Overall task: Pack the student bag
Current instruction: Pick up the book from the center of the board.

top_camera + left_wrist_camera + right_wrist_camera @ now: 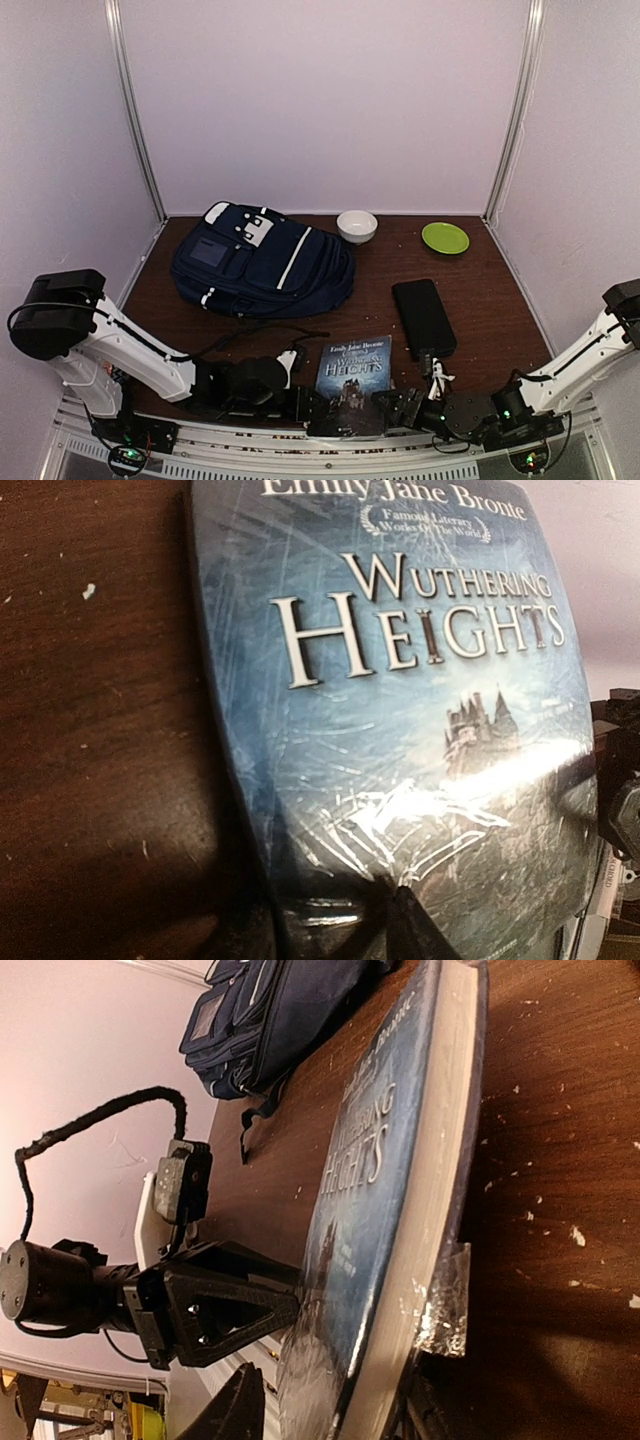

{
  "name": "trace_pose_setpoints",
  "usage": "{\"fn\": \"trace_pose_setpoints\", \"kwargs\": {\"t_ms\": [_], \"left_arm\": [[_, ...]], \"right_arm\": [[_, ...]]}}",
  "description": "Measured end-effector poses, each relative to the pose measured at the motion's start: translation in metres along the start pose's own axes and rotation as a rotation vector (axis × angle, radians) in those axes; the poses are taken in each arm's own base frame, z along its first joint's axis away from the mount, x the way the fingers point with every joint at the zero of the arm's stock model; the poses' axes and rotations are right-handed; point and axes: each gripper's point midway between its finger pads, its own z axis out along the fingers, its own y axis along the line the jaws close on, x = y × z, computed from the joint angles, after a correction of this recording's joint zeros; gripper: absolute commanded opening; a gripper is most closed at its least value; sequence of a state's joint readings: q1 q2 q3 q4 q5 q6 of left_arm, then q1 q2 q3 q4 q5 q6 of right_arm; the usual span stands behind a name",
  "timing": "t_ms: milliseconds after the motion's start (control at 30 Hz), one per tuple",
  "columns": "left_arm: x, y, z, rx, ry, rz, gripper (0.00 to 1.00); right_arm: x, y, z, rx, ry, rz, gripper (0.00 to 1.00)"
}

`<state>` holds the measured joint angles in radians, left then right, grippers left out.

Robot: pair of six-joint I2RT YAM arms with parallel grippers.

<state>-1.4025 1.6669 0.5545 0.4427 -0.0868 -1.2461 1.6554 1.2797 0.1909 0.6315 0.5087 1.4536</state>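
Arms (130, 350) low beside book (352, 375)

A book (353, 375) lies at the near edge of the surface (500, 300). Its blue, castle-printed cover faces up and reads "Wuthering Heights", with Emily Jane Bronte's name above the title. The cover is glossy, scratched and catches glare. The right wrist view shows its cream page edge. A black slab (424, 318) lies flat just right of the book. Farther back sit a white bowl (357, 226) and, well to its right, a green plate (445, 238). The surface is dark brown wood flecked with white chips. White walls (320, 100) enclose it.
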Motion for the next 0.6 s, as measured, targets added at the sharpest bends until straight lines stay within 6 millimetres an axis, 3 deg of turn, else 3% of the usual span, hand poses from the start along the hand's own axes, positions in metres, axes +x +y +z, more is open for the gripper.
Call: {"fn": "trace_pose_setpoints", "kwargs": {"t_ms": [100,200,400,500,600], "left_arm": [[0.000,-0.001,0.000,0.008,0.004,-0.002,0.60],[0.009,-0.018,0.003,0.068,0.044,0.017,0.59],[0.009,-0.015,0.002,0.061,0.046,0.025,0.58],[0.009,-0.014,0.001,0.067,0.040,0.024,0.58],[0.012,-0.016,-0.005,0.085,0.051,0.031,0.61]], "right_arm": [[0.000,0.000,0.008,0.013,-0.011,0.014,0.41],[0.009,0.026,0.019,-0.035,0.016,0.064,0.35],[0.012,0.024,0.020,-0.030,0.030,0.093,0.18],[0.012,0.024,0.020,-0.025,0.037,0.086,0.01],[0.013,0.029,0.017,-0.016,0.063,0.053,0.00]]}}
